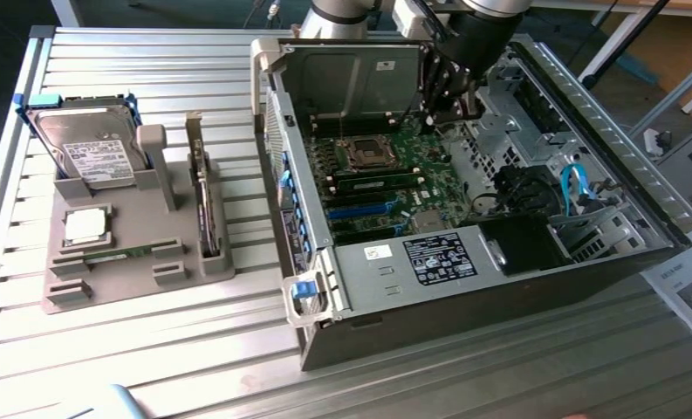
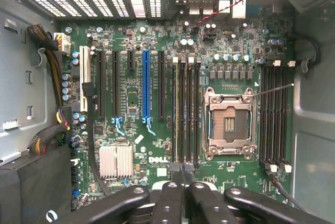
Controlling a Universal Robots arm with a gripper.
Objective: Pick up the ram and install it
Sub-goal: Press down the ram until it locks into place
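Though the exterior view takes in the whole slatted metal table (image 1: 147, 349), it is my wrist view that looks straight down onto the motherboard (image 2: 157, 41). Toward the table's left edge in the exterior view sits a gray holder (image 1: 125, 279) carrying a hard drive (image 1: 87, 148), a square silver processor (image 1: 86, 225) and a narrow green stick (image 1: 119, 254) lying in a slot. Rightward, the open computer case (image 1: 439, 262) lies on its side, reaching to the table's right edge. Inside it the ram (image 1: 380, 184) lies along the slots just beside the empty processor socket (image 1: 363, 154) — whether it is fully seated I cannot tell. My wrist view shows those slots (image 2: 186, 109) from above, with a silver heatsink (image 2: 116, 160) on one side and the socket (image 2: 229, 123) on the other. My arm reaches down from the far edge into the case, pincer (image 1: 448, 112) pointing at the board. My pincer (image 2: 183, 174) is closed, black fingertips (image 2: 168, 192) pressed together over the slots' end — I cannot tell if they pinch anything.
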